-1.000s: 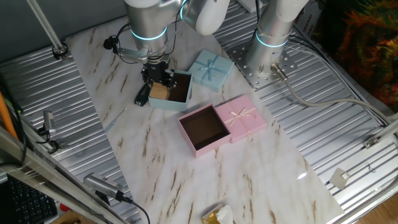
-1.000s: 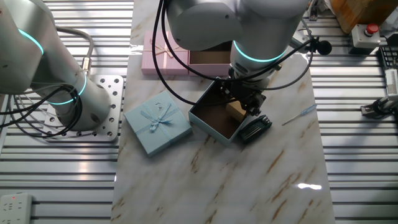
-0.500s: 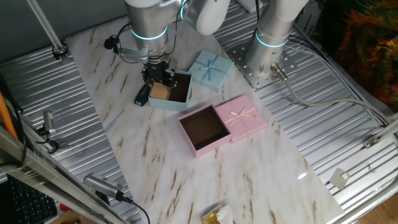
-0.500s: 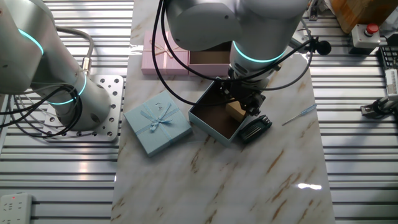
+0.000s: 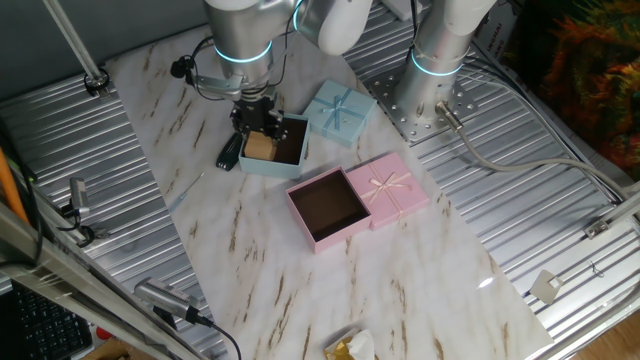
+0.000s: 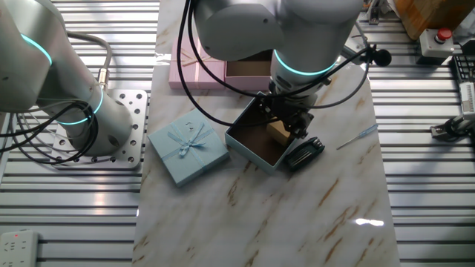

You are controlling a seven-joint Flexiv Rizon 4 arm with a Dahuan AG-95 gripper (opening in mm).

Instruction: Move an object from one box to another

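The small tan cube (image 5: 262, 147) sits low inside the light blue box tray (image 5: 268, 168), at its left side. My gripper (image 5: 260, 134) comes straight down onto the cube, its dark fingers closed on the cube's sides. In the other fixed view the cube (image 6: 278, 132) shows under the gripper (image 6: 285, 126), inside the blue tray (image 6: 254, 153). The pink box tray (image 5: 335, 236) stands empty nearer the front, its brown floor bare. In the other view the pink tray (image 6: 249, 70) is partly hidden behind the arm.
A flat black item (image 5: 229, 152) lies against the blue tray's left wall. The blue lid (image 5: 339, 112) with a bow lies behind the tray, and the pink lid (image 5: 392, 188) touches the pink tray. A second arm's base (image 5: 430, 90) stands at the back.
The gripper has shifted slightly to the right within the blue tray, and the cube has shifted with it. Nothing else has moved.
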